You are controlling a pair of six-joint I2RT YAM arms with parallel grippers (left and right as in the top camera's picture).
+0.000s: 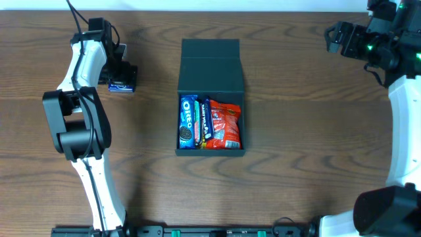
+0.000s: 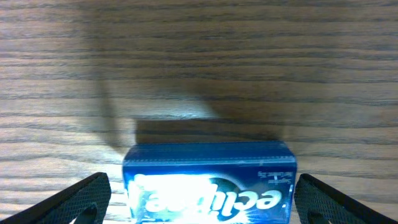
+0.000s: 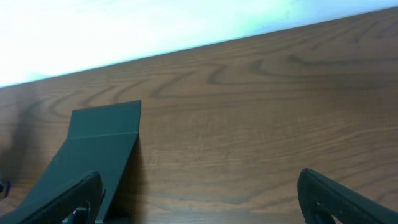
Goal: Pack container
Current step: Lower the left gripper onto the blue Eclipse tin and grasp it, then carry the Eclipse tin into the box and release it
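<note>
Right now the container [image 1: 210, 62] sits in the middle of the wooden table [image 1: 296, 131], and its flap lid lies open toward the far side. In its near half, three snacks lie side by side: a blue Oreo pack [image 1: 187, 122] on the left, a thin dark blue packet [image 1: 202, 118] in the middle (its words are too small to read) and a red bag [image 1: 225, 125] on the right.

The left gripper [image 1: 122, 74] hangs at the far left of the table, over a little blue Eclipse gum pack [image 2: 208, 186]. Its jaws are spread wide, with one finger on each side of the gum pack. A strip of bare wood shows between each finger and the pack, so it has hold of nothing.

The right gripper [image 1: 339, 38] is up at the far right, well apart from the container. Its jaws are spread wide too, with only table showing between them.
</note>
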